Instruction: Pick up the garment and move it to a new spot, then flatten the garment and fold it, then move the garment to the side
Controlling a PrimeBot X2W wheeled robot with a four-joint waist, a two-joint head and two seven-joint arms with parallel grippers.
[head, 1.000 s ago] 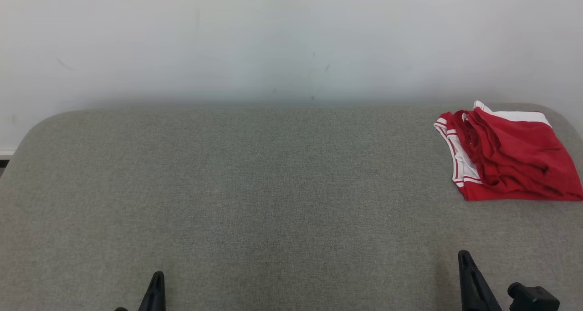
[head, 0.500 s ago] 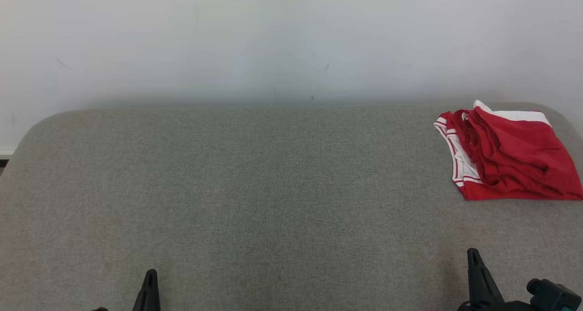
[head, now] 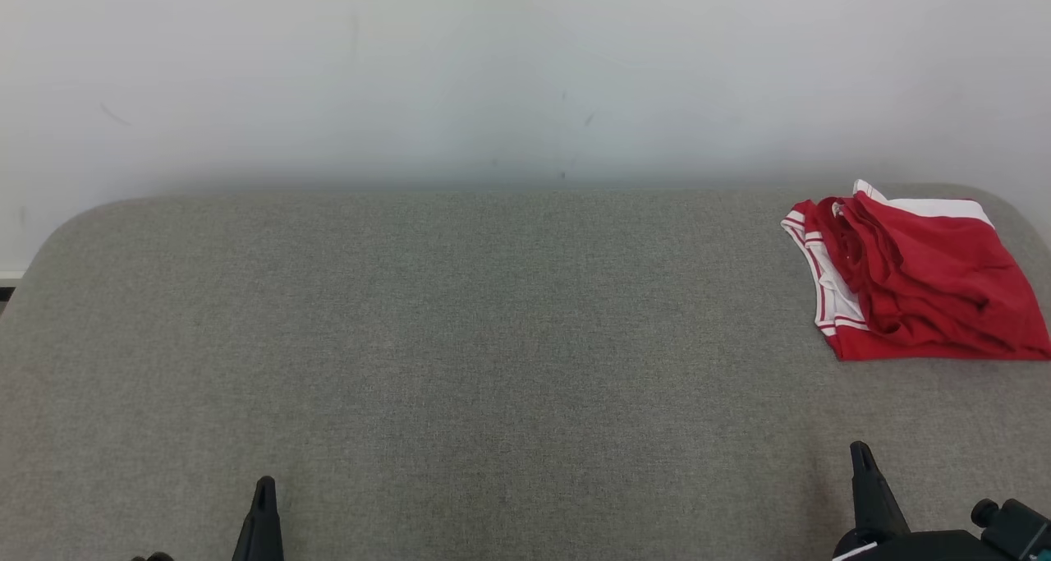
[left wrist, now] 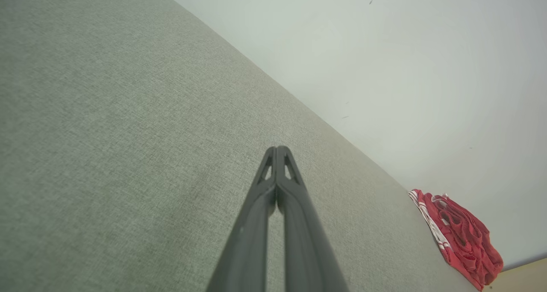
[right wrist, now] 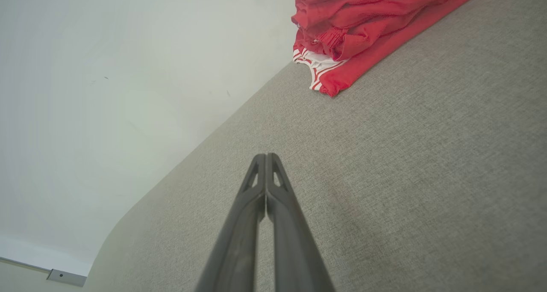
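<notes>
Both left gripper (head: 263, 489) and right gripper (head: 860, 452) in head view.

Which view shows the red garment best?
The head view: nearly the whole garment lies in sight, red with white striped trim. The right wrist view cuts off its top; the left wrist view shows it small and far.

Right wrist view's top edge crops the garment (right wrist: 363, 22).

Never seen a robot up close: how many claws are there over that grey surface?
2. The left claw sits at the head view's lower left, the right claw at its lower right, nearer the red garment. Both are shut and empty.
</notes>
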